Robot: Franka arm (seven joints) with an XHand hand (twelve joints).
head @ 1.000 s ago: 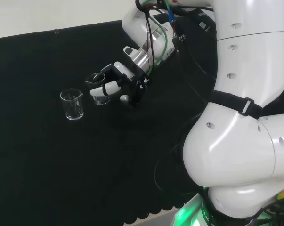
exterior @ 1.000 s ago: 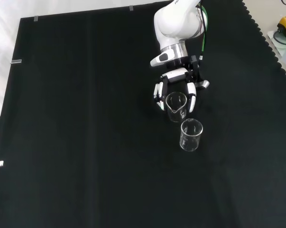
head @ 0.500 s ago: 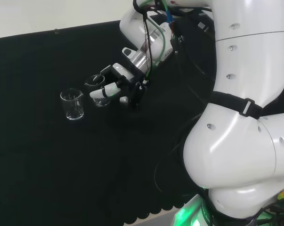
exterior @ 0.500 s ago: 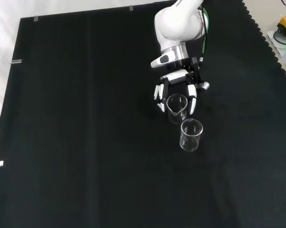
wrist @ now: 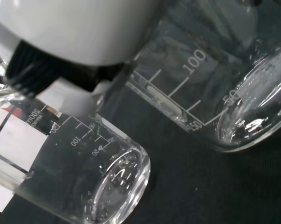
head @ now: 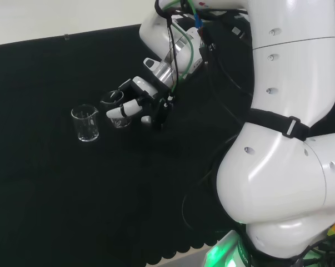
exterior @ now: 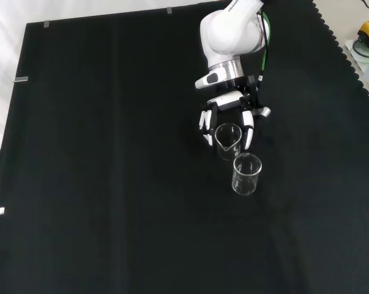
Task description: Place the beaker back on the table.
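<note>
2 glass beakers, bench mid, nearer arm-side edge | held beaker (exterior: 227, 140) low over cloth (exterior: 111, 184), hand (exterior: 226, 116) fingers curled round it | risk: 2nd beaker (exterior: 246, 174) just beside, could get knocked on release.

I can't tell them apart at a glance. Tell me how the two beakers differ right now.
The beaker by the hand sits between the hand's fingers; the other beaker stands free. In the front view the first is higher and slightly left, the second lower. Both are clear, upright, of like shape and apparently empty.
</note>
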